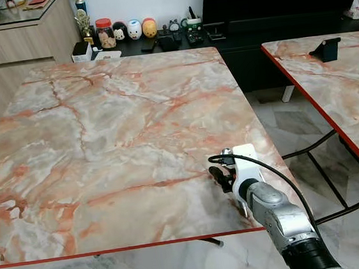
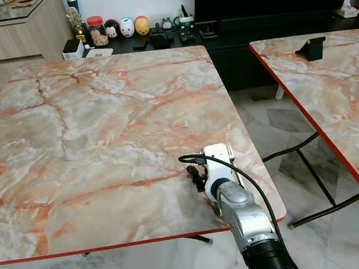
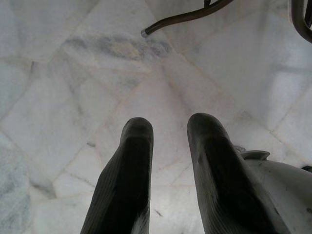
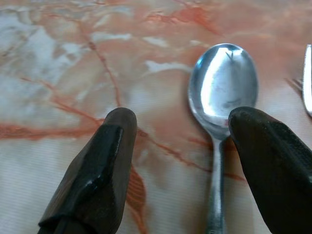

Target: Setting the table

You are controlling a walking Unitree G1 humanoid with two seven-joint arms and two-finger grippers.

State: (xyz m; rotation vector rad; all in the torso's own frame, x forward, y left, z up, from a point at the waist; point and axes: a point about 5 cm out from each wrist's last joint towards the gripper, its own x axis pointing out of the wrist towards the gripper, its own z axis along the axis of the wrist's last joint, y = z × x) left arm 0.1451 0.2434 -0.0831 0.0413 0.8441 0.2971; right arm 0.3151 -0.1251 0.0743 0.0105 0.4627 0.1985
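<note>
One spoon (image 4: 222,102) lying flat on the marble table (image 1: 115,135), bowl up, handle running back between the fingers, close against the inner side of one finger pad (image 4: 273,161); whether touching, not clear. A second piece of cutlery (image 4: 307,78) just beside the spoon, cut by the frame edge, a fork. Right gripper (image 4: 183,122) low over the near right corner of the table, fingers spread wide, holding nothing; probably a release or pre-grasp position at a place setting. Left gripper (image 3: 168,131) hanging idle over the pale tiled floor (image 3: 73,73), fingers narrowly parted, empty. Two tables: the second table (image 1: 348,84) well apart to the right, carrying one small black stand (image 1: 326,49).
</note>
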